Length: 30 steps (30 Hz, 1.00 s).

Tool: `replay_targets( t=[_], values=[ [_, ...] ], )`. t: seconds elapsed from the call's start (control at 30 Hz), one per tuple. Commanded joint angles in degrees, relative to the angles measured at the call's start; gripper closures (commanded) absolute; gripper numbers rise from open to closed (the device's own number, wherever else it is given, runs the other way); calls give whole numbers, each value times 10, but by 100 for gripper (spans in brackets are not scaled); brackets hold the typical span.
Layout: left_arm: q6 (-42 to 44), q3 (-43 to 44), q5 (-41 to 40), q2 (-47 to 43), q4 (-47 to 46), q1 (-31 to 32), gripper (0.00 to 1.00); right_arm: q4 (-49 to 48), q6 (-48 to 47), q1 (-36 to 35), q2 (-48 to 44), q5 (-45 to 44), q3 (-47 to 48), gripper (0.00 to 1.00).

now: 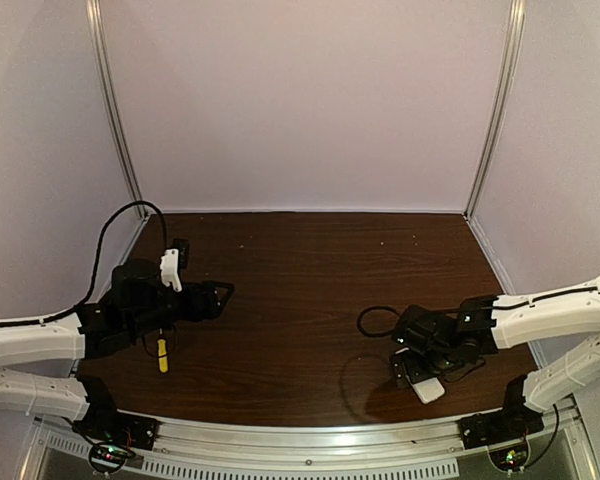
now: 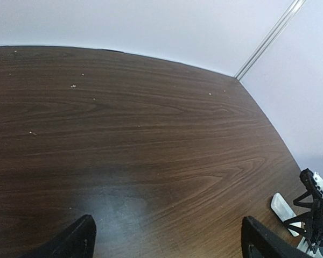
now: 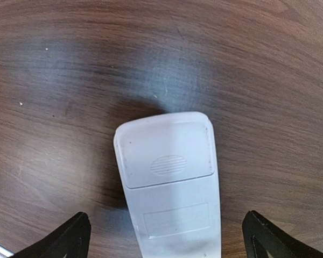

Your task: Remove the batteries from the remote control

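Observation:
The remote control (image 3: pixel 169 177) is a flat white bar lying back side up on the table, with its ribbed battery cover closed. The batteries are hidden. My right gripper (image 3: pixel 168 243) is open just above the remote, one finger on each side of its near end, not touching it. In the top view the remote (image 1: pixel 427 389) lies at the front right under the right gripper (image 1: pixel 408 371). My left gripper (image 1: pixel 218 296) is open and empty over bare table at the left; its wrist view shows wide-apart fingertips (image 2: pixel 79 239) and the remote far off (image 2: pixel 282 206).
A yellow-handled screwdriver (image 1: pixel 162 355) lies by the left arm near the front edge. White walls with metal corner posts (image 1: pixel 493 110) close in the table at the back and sides. The right arm's cable (image 1: pixel 372 322) loops over the table.

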State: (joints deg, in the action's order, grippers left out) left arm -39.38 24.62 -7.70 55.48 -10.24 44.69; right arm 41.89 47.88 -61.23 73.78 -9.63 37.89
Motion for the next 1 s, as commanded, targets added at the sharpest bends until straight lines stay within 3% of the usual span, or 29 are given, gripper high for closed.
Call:
replay_targets(
  t=[0.0, 0.23, 0.63, 0.97],
  values=[
    [2, -6, 7, 5, -13, 3, 5, -17, -7, 5, 21, 2, -17, 0],
    [3, -8, 8, 1, -15, 3, 5, -18, -9, 20, -7, 14, -34, 1],
    [5, -8, 9, 1, -18, 3, 5, -26, -23, 34, -13, 35, -55, 11],
    [9, -10, 6, 0, -19, 3, 5, -38, -33, 35, 3, 45, -57, 31]
  ],
)
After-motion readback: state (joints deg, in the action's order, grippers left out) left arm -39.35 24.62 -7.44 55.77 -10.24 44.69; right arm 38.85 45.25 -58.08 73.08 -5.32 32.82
